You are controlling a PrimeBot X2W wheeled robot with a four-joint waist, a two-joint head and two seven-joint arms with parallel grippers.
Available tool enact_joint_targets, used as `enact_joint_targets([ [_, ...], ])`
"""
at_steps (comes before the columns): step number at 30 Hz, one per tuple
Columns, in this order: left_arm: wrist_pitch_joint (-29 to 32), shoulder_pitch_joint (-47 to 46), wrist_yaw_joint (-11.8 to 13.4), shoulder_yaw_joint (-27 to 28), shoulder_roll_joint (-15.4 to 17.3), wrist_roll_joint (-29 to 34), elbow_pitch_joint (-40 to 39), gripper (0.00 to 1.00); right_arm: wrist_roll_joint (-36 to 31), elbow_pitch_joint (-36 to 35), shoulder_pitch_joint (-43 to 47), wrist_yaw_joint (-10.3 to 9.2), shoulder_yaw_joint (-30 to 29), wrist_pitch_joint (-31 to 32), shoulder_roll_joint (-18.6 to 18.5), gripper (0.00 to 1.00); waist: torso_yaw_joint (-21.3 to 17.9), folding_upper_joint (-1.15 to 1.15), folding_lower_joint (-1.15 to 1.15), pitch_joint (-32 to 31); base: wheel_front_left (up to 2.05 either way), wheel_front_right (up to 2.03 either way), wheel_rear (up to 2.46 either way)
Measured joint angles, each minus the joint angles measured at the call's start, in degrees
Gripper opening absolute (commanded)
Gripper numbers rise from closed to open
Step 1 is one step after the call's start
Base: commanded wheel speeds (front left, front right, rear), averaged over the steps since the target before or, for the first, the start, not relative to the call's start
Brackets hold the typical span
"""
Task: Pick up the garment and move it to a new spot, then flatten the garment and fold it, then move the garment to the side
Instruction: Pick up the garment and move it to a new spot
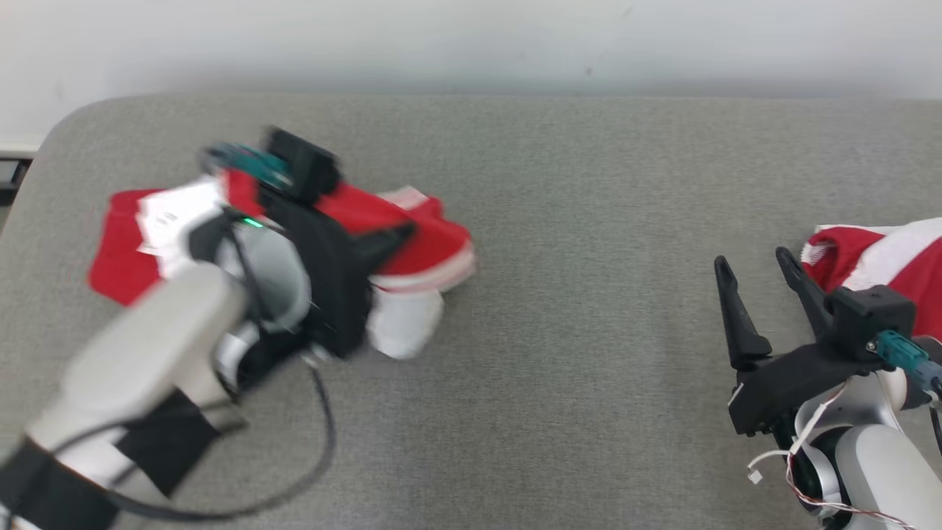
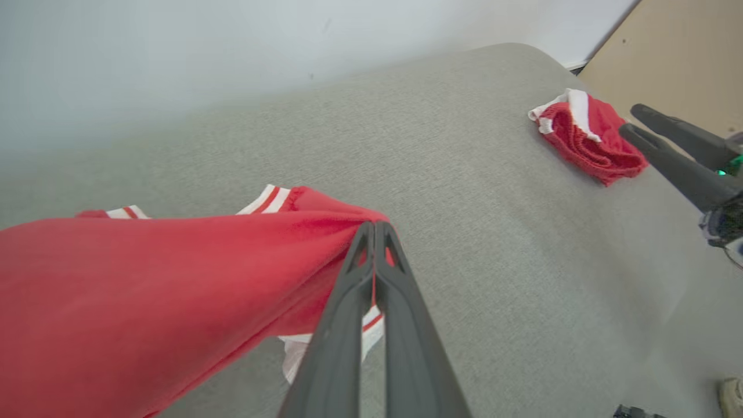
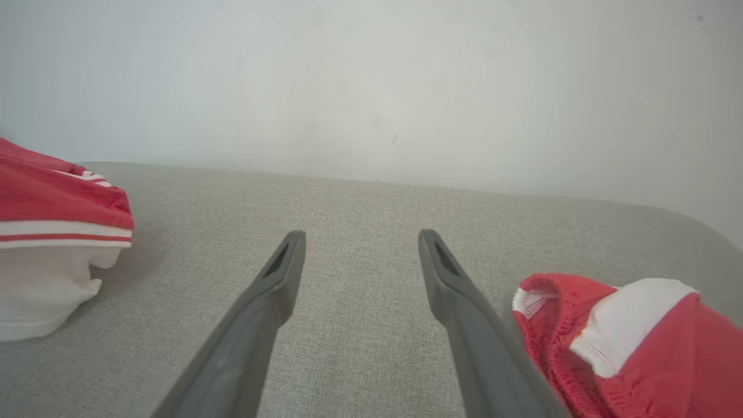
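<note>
The garment [image 1: 430,239] is a red piece with white-and-red striped trim and a white part hanging below, bunched at the left of the grey surface. My left gripper [image 1: 397,237] is shut on a fold of its red cloth. In the left wrist view the fingertips [image 2: 374,229] pinch the fabric, and the garment [image 2: 145,290] stretches away to the left, partly raised off the surface. The garment's hem [image 3: 52,203] also appears at the left edge of the right wrist view. My right gripper [image 1: 752,259] stands open at the lower right with nothing between its fingers [image 3: 361,235].
A second crumpled red-and-white cloth [image 1: 883,254] lies just right of the right gripper, close to its right finger [image 3: 482,325]. The grey padded surface [image 1: 589,184] has rounded corners and ends at a pale wall. Tan floor [image 2: 679,52] lies beyond its far corner.
</note>
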Motion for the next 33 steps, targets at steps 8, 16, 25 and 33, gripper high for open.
enact_joint_targets([
  [8, -2.5, 3.9, 0.0, -6.7, -7.5, -3.4, -7.0, 0.0, 0.6, -0.1, 2.2, -0.01, -1.9, -1.5, -0.1, 1.0, -2.2, 0.0, 0.0, -1.3, 0.0, 0.0, 0.0],
  [16, -4.5, 10.0, 0.0, -12.5, -12.9, -4.3, -6.4, 0.0, 1.1, 1.2, 2.2, 0.08, -1.5, -2.5, 0.2, 1.0, -3.4, 0.0, 0.0, -2.1, 0.0, 0.0, 0.0],
  [25, -6.6, 16.7, 0.0, -18.1, -19.0, -4.5, -1.4, 0.0, 1.1, 1.6, 3.1, 0.33, -1.5, -3.2, 0.2, 1.0, -4.6, 0.0, 0.0, -3.7, 0.0, 0.0, 0.0],
  [33, -11.0, 17.7, 0.0, -17.4, -19.4, -3.7, 4.2, 1.0, 1.8, 3.5, 3.5, 1.08, -1.4, -3.7, 0.1, 1.0, -4.3, 0.0, 0.01, -5.8, 0.0, 0.0, 0.0],
])
